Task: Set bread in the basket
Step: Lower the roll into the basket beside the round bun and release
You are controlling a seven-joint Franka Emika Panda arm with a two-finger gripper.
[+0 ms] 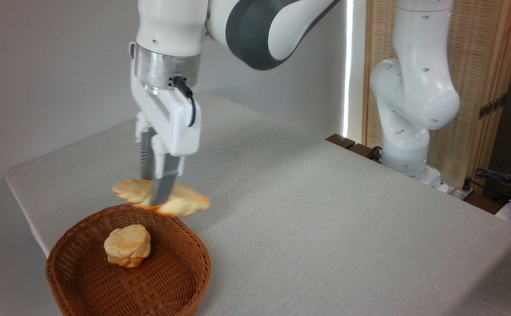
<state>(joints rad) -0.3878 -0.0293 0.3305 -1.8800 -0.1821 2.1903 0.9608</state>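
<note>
Grey desk (308, 206), pale wall behind. Hand (155, 199) clamps bread (185, 202) across middle, holding it in air just over far rim of basket (181, 272). Bread likely light, soft, crushable; mid-length pinch balances pointed ends. Golden, long, flat, lumpy braided top, slightly blurred. Small round bun (127, 245) already sits in basket.

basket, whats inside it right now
Inside the round reddish-brown woven wicker basket sits one small round puffy golden bun, on the weave. The spot beneath the bun is covered. The long braided golden pastry is not inside; the hand holds it above the far rim.
</note>
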